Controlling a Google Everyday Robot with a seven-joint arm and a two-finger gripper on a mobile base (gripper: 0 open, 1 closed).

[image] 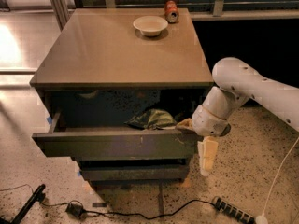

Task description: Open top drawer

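Observation:
The top drawer [117, 145] of the grey-brown cabinet is pulled partway out, its wide dark front facing me. A green crumpled bag [154, 118] lies inside it. My gripper [198, 139] is at the drawer's right end, against the front's right edge. One pale finger [207, 157] hangs down beside the front; the other finger [185, 124] reaches over the drawer's top edge. The white arm comes in from the right.
A white bowl [150, 25] and a red can [171, 11] stand at the back of the cabinet top [117, 55]. A smaller drawer front [135, 173] lies below. A black cable [140, 213] and power strip [233, 211] lie on the speckled floor in front.

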